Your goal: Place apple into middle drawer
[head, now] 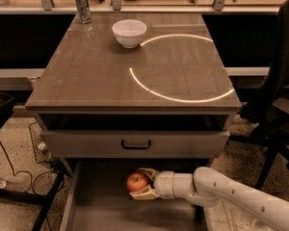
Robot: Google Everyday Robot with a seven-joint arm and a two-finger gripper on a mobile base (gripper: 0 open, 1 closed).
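The apple [136, 181] sits between the two fingers of the end effector [137, 183], one finger arched over its top and the other under it, both closed against the fruit so that it is gripped. It lies inside the open middle drawer [103, 208], near the back of the drawer and just below the closed drawer front [86, 143] with the dark handle [136, 144]. Whether the apple touches the drawer bottom cannot be told. The white arm [241, 198] runs from the end effector to the right and toward the lower corner of the view.

Above the end effector is the table [91, 76], with a bright ring of reflected light [183, 97] on its right half. Farther back, above and slightly left of the end effector, stands a white bowl [129, 32], upright. Beyond it to the left, at the table's far edge, is a clear glass [82, 4]. A dark chair [279, 105] stands to the right of the table, and cables [14, 172] lie on the floor to the left.
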